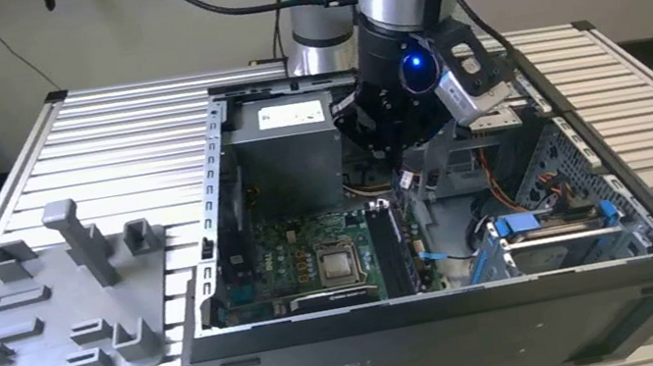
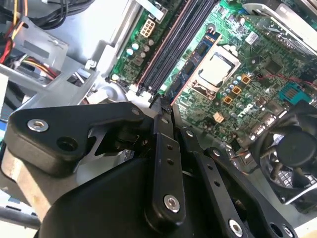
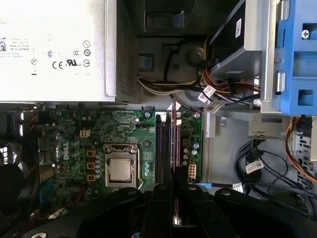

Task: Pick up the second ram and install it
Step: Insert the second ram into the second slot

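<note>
The gripper [image 3: 173, 198] is matt black with silver screw heads. Ahead of its closed jaws lies the green motherboard [image 3: 94, 148], gold-speckled, with long black sockets [image 3: 161, 148] and a silver processor lid [image 3: 120, 170]. Between the jaws sits the second ram [image 3: 175, 148], dark with a reddish edge. Beyond: a pale grey power-supply box [image 3: 54, 49] and a blue drive bracket [image 3: 297, 59] (bright plastic).

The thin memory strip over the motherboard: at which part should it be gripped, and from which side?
Grip the second ram by its two flat faces at the upper long edge, coming from above. It stands on edge, in line with the black sockets, leaving that edge free. The jaws of the gripper seem shut on it so.
</note>
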Action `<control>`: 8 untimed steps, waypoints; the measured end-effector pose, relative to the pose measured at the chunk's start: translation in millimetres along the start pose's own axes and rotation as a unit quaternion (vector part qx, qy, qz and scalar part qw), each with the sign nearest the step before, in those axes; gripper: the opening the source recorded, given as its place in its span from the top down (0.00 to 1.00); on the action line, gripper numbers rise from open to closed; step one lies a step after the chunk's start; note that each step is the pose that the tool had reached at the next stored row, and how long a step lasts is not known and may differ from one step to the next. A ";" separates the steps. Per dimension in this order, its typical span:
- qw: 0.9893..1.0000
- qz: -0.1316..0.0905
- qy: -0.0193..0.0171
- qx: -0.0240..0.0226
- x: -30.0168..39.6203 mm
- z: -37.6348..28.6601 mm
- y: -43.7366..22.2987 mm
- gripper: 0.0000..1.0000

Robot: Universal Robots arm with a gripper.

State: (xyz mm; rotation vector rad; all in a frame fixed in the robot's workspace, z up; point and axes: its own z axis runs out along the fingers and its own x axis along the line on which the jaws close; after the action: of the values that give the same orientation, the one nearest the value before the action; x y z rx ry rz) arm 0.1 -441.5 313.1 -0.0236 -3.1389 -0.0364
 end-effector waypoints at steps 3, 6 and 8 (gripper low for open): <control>1.000 0.000 0.000 0.000 1.3 5.5 -0.8 0.86; 1.000 0.000 0.000 0.000 2.0 10.9 -1.3 0.86; 1.000 0.000 0.000 0.000 2.1 14.7 -2.0 0.86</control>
State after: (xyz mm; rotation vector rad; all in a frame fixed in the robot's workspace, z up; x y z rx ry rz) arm -2.1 -443.1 298.4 -0.0234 -3.1389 -0.0364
